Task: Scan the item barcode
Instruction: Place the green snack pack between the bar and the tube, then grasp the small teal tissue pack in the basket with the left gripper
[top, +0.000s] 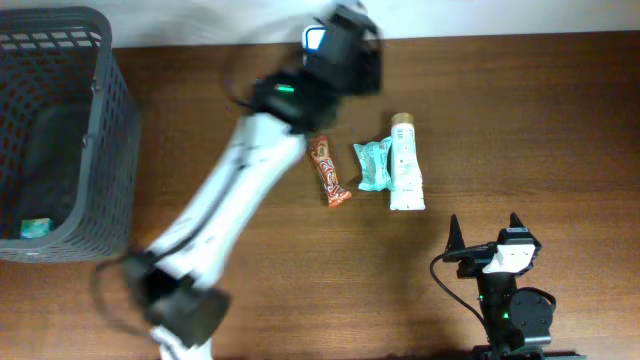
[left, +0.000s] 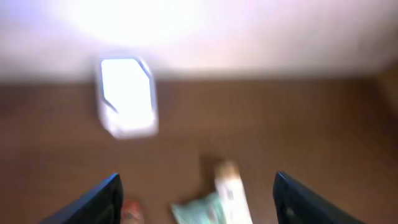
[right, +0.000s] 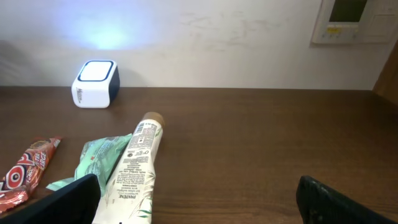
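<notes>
As you check overhead: left gripper (top: 345, 45) blurred at top centre; snack bar (top: 329, 170), green packet (top: 374, 165) and tube (top: 406, 165) lie mid-frame; right gripper (top: 486, 232) lower right, fingers apart. Left wrist: fingers spread, nothing gripped; scanner (left: 126, 96) upper left. Right wrist: fingers apart at bottom corners; tube lower left.

Left arm (top: 250, 170) motion-blurred overhead, scanner (top: 314, 40) half hidden behind it; whole left wrist view smeared.
</notes>
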